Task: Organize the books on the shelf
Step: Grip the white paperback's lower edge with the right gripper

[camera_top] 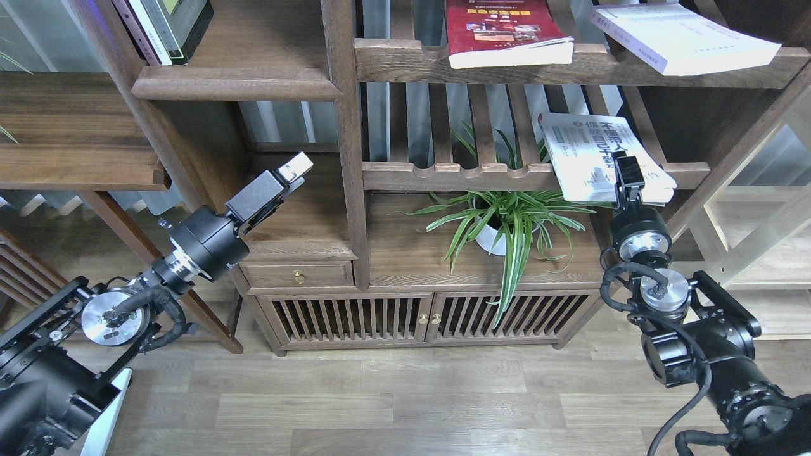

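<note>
A white book with green-and-black characters [586, 152] lies flat on the lower slatted rack, its near edge hanging over the rail. My right gripper [628, 172] is at that near edge, over the book's lower right corner; it is dark and I cannot tell its fingers apart. A red book [500, 31] and a thick pale book [681, 38] lie on the upper slatted rack. The solid shelf [253, 83] with the moulded edge is at the upper left. My left gripper [295, 167] hovers below it in the open bay, holding nothing.
Several upright books [166, 25] stand at the left end of the solid shelf. A potted spider plant [507, 221] sits on the cabinet top under the slatted rack. A vertical post [347, 139] divides the two bays. Another wooden board [76, 133] is at the far left.
</note>
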